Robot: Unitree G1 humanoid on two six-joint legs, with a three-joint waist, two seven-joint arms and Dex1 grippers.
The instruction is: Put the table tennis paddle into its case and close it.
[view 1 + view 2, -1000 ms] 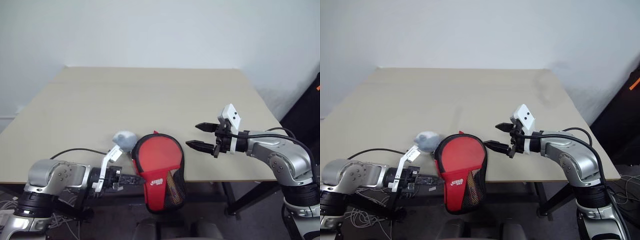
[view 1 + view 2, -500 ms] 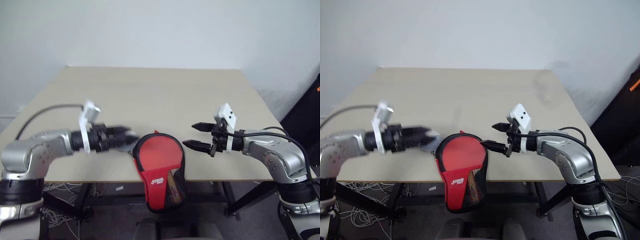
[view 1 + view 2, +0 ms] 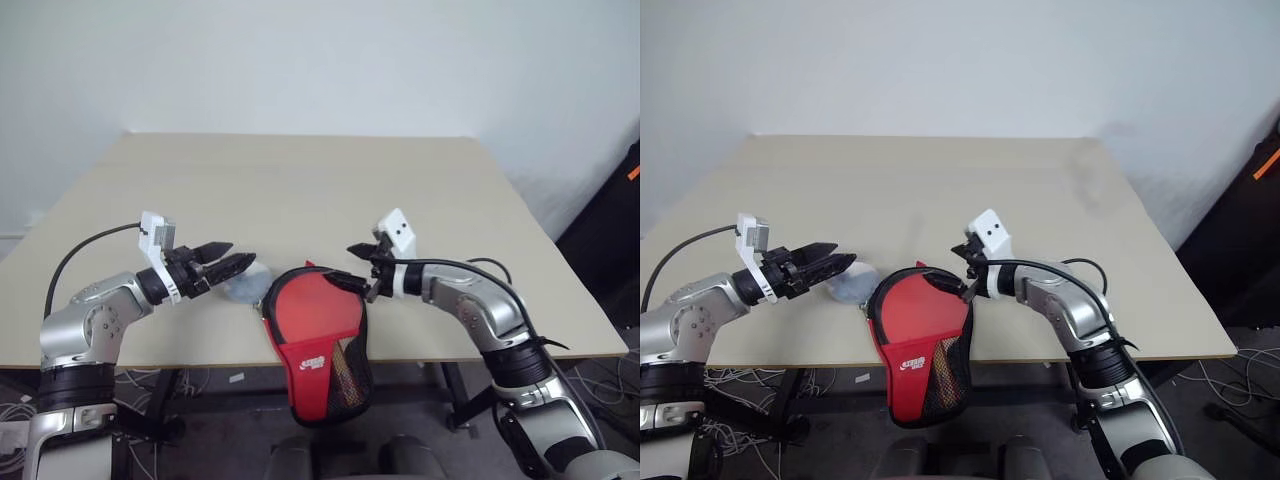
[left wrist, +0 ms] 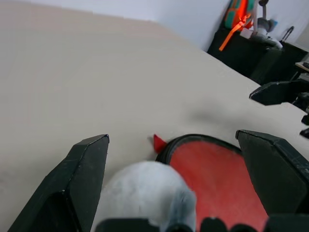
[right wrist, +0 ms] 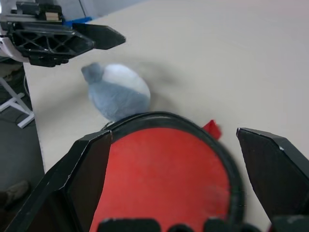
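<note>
Left eye view gives us a beige table (image 3: 300, 180) with the red case (image 3: 318, 335) at its near edge, its round end resting on the tabletop and its narrow end with the mesh pocket hanging over the edge toward 6 o'clock. Our left gripper (image 3: 222, 262) hovers at about 9 o'clock from the case, its 2 black fingers spread apart and grasping nothing. Just beside it, touching the case's rim at 10 o'clock, lies a small grey-blue rounded plush toy (image 3: 246, 285). Our right gripper (image 3: 352, 265) sits at 1 o'clock over the round end, fingers wide apart and empty. Right wrist view shows the red face (image 5: 159, 183) ringed by the black zipper rim (image 5: 227, 169). We cannot tell whether the paddle lies inside.
</note>
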